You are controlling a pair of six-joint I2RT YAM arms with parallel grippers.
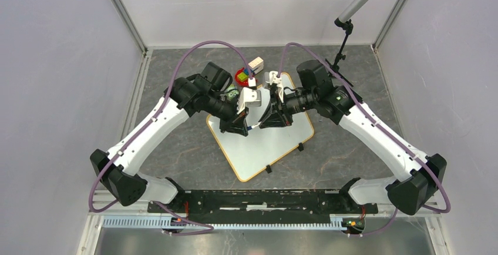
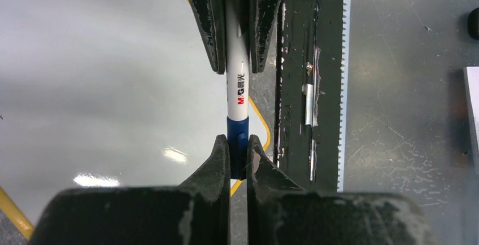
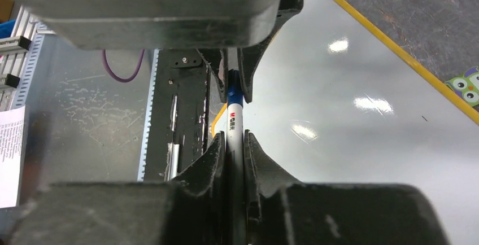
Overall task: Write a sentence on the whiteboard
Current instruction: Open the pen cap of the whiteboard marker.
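Observation:
The whiteboard lies tilted on the table, white with a yellow rim. The sentence is out of view; the board surface that shows is blank. A marker with a white barrel and blue cap hangs level above the board between both arms. My left gripper is shut on the blue cap end. My right gripper is shut on the white barrel. The marker runs straight from one pair of fingers to the other, and the right fingers face the left ones.
A red container and a white box sit behind the board, with a green owl item beside its far edge. Two black clips stick out from the near right rim. A stand rises at back right. A black rail lines the near edge.

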